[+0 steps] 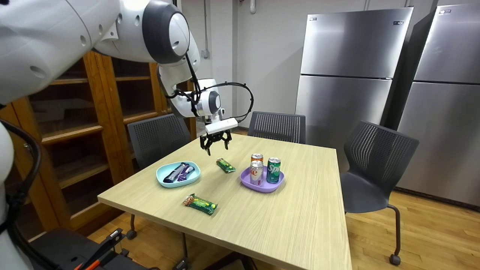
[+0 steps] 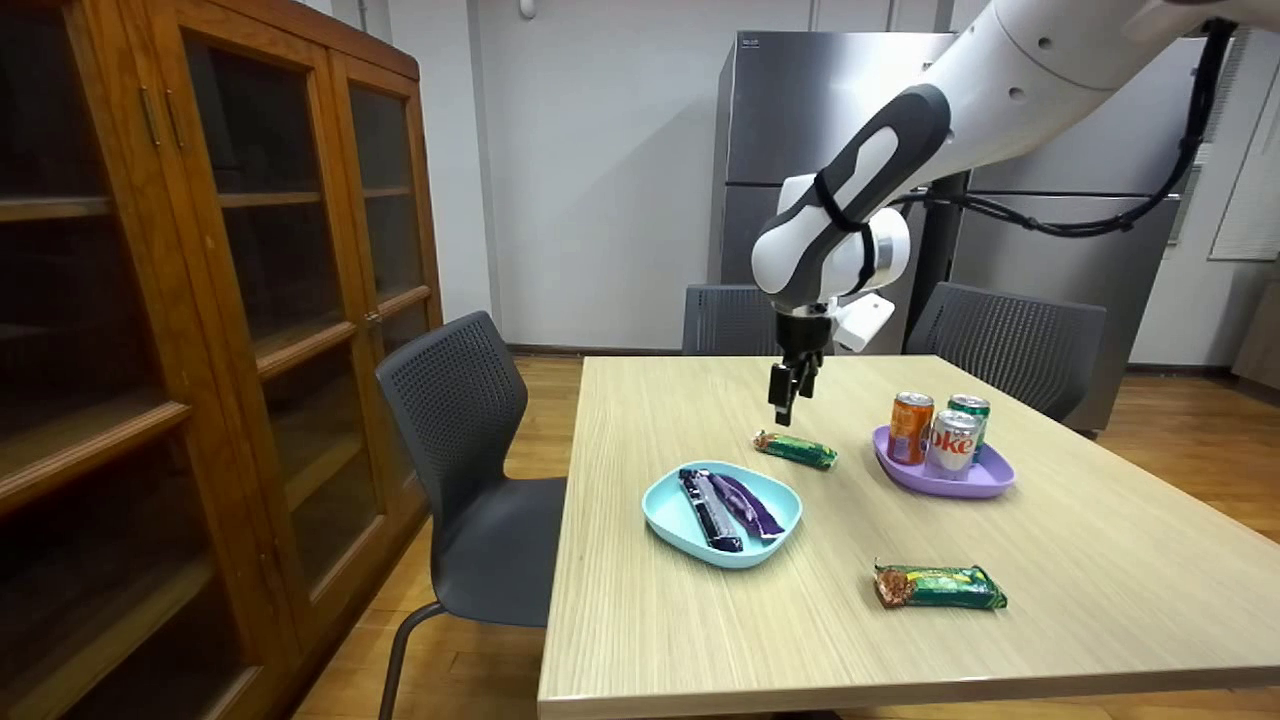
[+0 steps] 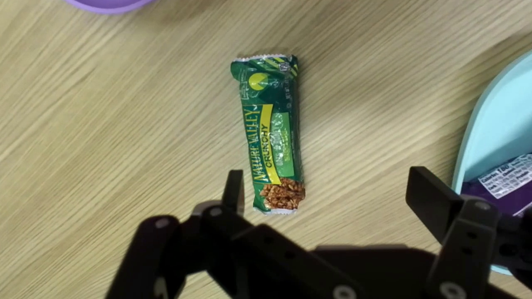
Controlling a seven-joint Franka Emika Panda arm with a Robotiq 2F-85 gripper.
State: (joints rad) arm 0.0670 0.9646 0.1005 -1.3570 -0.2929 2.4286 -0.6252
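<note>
Fingers (image 3: pixel 433 201) spread wide above table (image 3: pixel 124 124), near green granola bar (image 3: pixel 272 137)

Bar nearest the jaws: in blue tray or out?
Out: wrist view shows the green bar on the table, apart from the blue tray.

In an exterior view my gripper (image 1: pixel 218 150) hung, jaws apart, near a green bar (image 1: pixel 225 165) between turquoise dish (image 1: pixel 182 184) and purple tray (image 1: pixel 264 188).
</note>
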